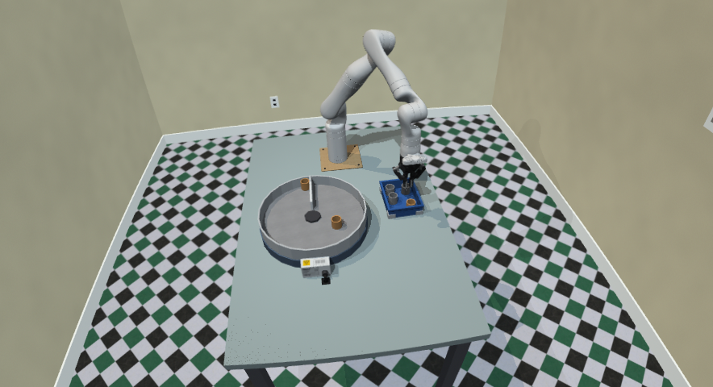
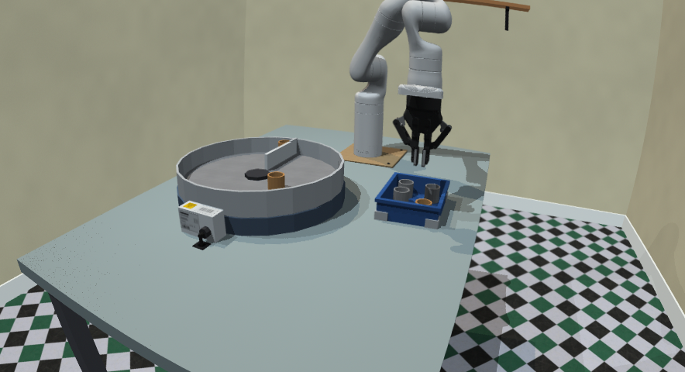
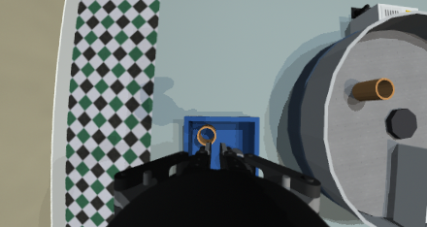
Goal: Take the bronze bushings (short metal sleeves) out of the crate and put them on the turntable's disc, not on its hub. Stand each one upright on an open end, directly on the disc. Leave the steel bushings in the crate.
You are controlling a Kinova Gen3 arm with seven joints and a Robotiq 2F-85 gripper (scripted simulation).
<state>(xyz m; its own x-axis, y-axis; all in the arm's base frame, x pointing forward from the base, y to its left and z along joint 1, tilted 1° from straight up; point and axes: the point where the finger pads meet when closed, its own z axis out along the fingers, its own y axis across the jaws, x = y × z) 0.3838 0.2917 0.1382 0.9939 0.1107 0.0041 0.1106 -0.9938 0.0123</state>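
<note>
Over the blue crate (image 1: 402,212) (image 2: 402,215) (image 3: 220,118), toward its side nearer the arm's foot, hangs the hand (image 1: 408,185) (image 2: 419,164) (image 3: 215,149), pointing downward. From where I'm standing, its fingers are close together, a narrow gap left between them, and they aren't clamped on anything. The tips are above the rim.

Down below the hand, the crate has one bronze bushing (image 1: 410,205) (image 2: 417,202) (image 3: 198,136) in it, in a corner on the side farther from the arm's foot, with its round opening facing up. Three steel bushings share the crate: one (image 1: 406,190) (image 2: 431,195) down beneath the fingers, and another two (image 1: 393,200) (image 2: 401,198) over toward the turntable side.

Well off to the hand's side sits the turntable, and two more bronze bushings stand upright on its grey disc (image 1: 289,224) (image 2: 225,165) (image 3: 359,132). The nearer bushing (image 1: 336,222) (image 2: 276,180) (image 3: 366,90) is out on the open disc, near the dark hub (image 1: 312,216) (image 2: 257,174) (image 3: 402,123) but apart from it. The other (image 1: 304,185) (image 2: 283,142) is behind the upright divider (image 1: 312,194) (image 2: 281,153) (image 3: 411,180) as seen from the hand, near the outer wall. The hub has no bushing on it.
</note>
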